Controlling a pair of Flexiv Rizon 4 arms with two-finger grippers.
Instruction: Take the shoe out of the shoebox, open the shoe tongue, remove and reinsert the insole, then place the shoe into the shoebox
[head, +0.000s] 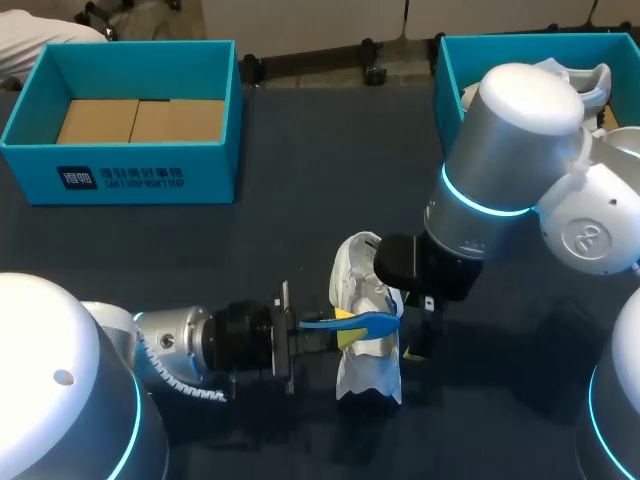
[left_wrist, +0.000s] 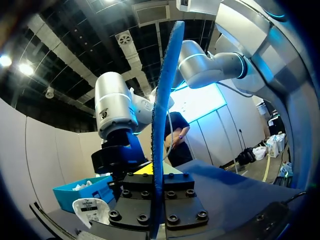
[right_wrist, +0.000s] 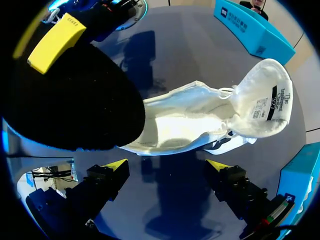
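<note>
**Item 1. White shoe** (head: 358, 282): out of any box, on the dark counter (head: 300, 180) just toward 6 o'clock of the head view's centre, between the two grippers. It lies along the 12–6 line. In the right wrist view its tongue (right_wrist: 267, 100) is folded back, label side showing, and the mouth of the shoe is open to view.

**Item 2. Blue insole** (head: 352, 322): a thin curved strip lying crosswise over the shoe, pointing toward 3 o'clock. In the left wrist view it stands edge-on, running out from between the fingers.

**Item 3. Left gripper** (head: 345, 334): its arm comes in from 8 o'clock. It is clenched on the blue insole, at the shoe's 9 o'clock side.

**Item 4. Right gripper** (right_wrist: 166, 166): its arm comes in from 3 o'clock. It is released, with its yellow tips spread wide and nothing between them. The shoe lies just ahead of it.

**Item 5. Teal shoebox** (head: 120, 178): at 10 o'clock, lidless, with brown cardboard (head: 140, 120) on its floor.

**Item 6. Second teal shoebox** (head: 450, 72): at 2 o'clock, largely hidden behind the right arm.
</note>
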